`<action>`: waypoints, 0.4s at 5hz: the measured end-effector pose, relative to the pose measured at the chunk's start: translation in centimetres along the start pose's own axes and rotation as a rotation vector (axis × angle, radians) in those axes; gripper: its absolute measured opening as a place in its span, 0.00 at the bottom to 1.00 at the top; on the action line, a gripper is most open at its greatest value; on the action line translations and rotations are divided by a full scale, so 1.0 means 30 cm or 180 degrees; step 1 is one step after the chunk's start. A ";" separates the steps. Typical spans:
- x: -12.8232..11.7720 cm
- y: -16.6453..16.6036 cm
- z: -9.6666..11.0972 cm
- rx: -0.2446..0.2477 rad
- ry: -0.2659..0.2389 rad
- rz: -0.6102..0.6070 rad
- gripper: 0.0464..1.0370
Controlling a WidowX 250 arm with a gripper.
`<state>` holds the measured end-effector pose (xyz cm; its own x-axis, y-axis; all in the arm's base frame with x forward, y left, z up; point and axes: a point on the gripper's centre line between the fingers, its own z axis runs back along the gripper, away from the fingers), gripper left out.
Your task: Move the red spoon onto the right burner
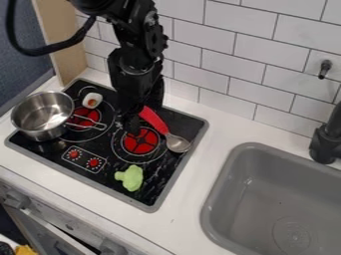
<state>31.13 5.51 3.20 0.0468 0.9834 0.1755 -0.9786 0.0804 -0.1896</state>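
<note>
Toward the back-right corner of the stovetop (168,167), the red spoon (154,120) lay handle by the pincer (130,126), presumably for grasping; whether it pinched anything, one couldn't tell.

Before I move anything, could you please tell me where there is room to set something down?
The white counter between stove and sink is bare, as is the sink's floor. The stove is crowded: pot at left, gripper and red spoon by the right burner, green toy broccoli in front of it.
</note>
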 end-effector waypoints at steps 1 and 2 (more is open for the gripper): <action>-0.009 -0.059 -0.045 0.0015 -0.0166 -0.0204 0.96; -0.023 -0.099 -0.107 0.0099 -0.0381 -0.0411 0.96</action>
<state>34.67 5.12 0.53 0.1502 0.9386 0.3107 -0.9718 0.1980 -0.1283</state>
